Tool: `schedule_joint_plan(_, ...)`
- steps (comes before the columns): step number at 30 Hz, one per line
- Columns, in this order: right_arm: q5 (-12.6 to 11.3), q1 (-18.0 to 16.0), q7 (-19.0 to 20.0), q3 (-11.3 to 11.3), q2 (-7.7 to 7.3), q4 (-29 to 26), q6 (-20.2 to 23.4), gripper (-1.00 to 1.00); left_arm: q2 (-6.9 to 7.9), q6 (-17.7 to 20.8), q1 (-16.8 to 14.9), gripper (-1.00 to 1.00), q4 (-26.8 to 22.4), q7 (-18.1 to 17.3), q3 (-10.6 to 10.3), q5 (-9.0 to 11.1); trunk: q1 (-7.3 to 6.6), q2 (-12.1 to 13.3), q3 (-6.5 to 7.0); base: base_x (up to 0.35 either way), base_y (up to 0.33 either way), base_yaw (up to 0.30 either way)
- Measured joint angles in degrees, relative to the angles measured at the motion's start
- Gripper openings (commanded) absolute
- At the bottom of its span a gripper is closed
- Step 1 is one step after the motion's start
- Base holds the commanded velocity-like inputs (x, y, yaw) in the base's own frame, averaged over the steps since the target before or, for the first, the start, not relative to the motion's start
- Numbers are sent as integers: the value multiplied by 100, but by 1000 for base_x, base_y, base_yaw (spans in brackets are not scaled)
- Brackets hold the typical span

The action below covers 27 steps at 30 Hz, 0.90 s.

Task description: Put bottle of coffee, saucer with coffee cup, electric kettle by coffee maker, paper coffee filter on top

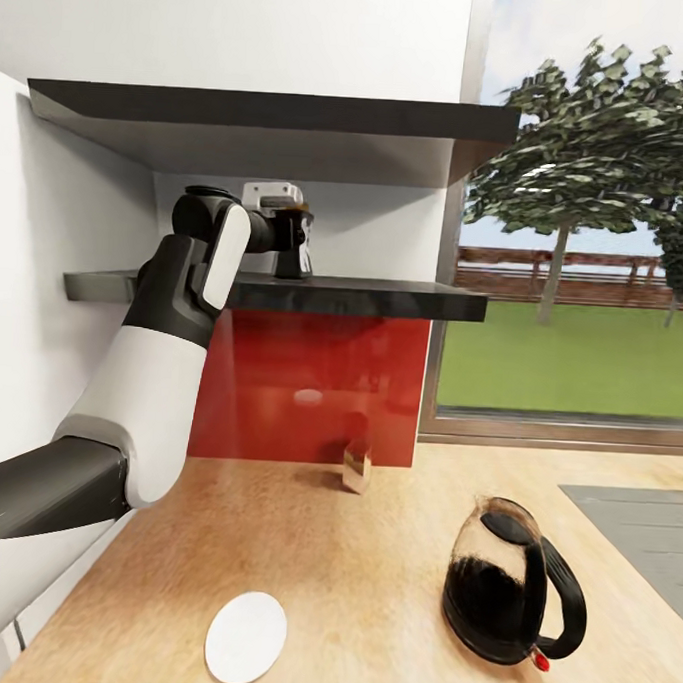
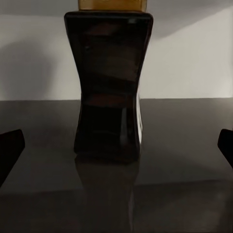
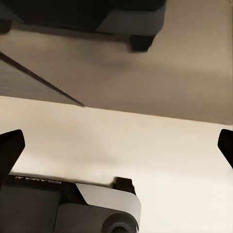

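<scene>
A: Head view first. What holds what?

B: The electric kettle (image 1: 509, 583) stands on the worktop (image 1: 369, 583), a clear glass dome with a black handle, a red switch low down, and dark contents in its lower half. The saucer (image 1: 247, 638), flat, round and white, lies bare on the light wood grain, well apart from the kettle. A small tan block (image 1: 356, 466) sits near the glossy red backsplash (image 1: 309, 385); I cannot tell what it is.

A: And the bottle of coffee?

B: The bottle of coffee (image 1: 294, 257) stands on the dark shelf (image 1: 384, 298), mostly hidden by the left gripper (image 1: 293, 241), which is raised to it. From here I cannot tell how the gripper's fingers stand.

A: Left wrist view?

B: The bottle of coffee (image 2: 108, 87) is upright on the shiny black shelf (image 2: 184, 145), a dark waisted jar with its yellow cap cut off at the frame edge and a pale label sliver down 1 side. The 2 fingertips (image 2: 9, 150) are spread wide on either side, apart from the glass.

A: Right wrist view?

B: The right gripper (image 3: 116, 150) is spread, its dark fingertips (image 3: 10, 148) at both edges over a pale blurred surface. Parts of the robot's own grey and white body (image 3: 97, 206) show near it; the rest is too soft to make out.
</scene>
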Motion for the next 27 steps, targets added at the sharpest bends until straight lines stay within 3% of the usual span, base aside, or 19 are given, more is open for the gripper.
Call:
schedule_joint_plan(7,0,0,0,0,0,0,0,100,0,-1,0,100,1,0,-7,0,-2,-2,0,144,0,0)
schedule_joint_plan(10,9,128,-1,-111,-3,7,-4,100,0,-1,0,100,2,1,-5,1,-2,-1,-2,156,0,0)
schedule_joint_plan(27,-11,475,-3,-40,0,4,-5,100,0,-1,0,100,0,1,1,1,-1,-1,-2,94,-37,0)
